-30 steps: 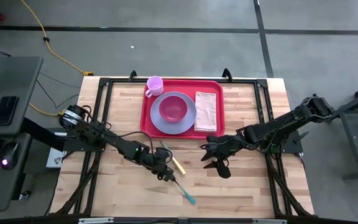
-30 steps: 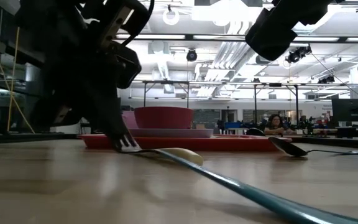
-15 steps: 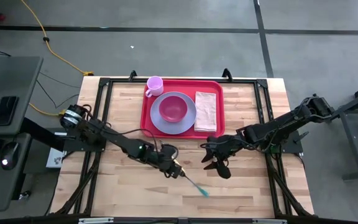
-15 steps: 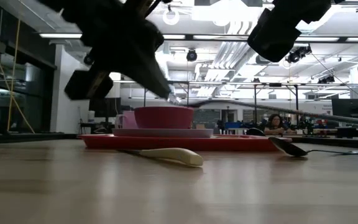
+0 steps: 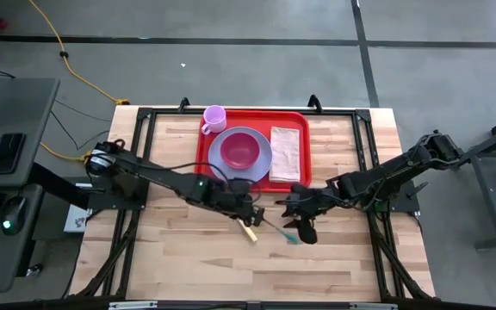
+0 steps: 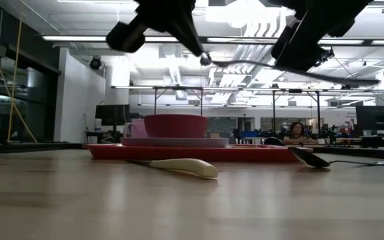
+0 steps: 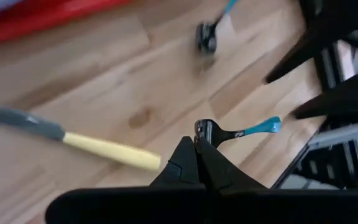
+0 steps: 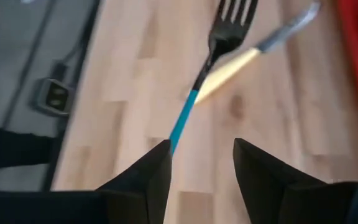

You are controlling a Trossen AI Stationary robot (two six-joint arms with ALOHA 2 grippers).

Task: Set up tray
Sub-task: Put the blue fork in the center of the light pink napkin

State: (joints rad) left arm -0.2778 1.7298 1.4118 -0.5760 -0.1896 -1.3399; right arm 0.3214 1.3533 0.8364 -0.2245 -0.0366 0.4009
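High view: left gripper, shut on black-tined teal-handled fork, has lifted it rightward to open, empty right gripper near red plastic tray — handover prob. next.

in the left wrist view the left gripper covers only the tine ends of the fork, so the dark head, a short neck and the teal handle show beyond its fingertips. ahead of it the knife is blurred, its grey blade cut off by the picture's edge. farther ahead the spoon is a smear, its handle running off the edge. in the right wrist view the teal handle end slips behind one finger of the right gripper. beyond the fork tines, the knife blade blurs out.
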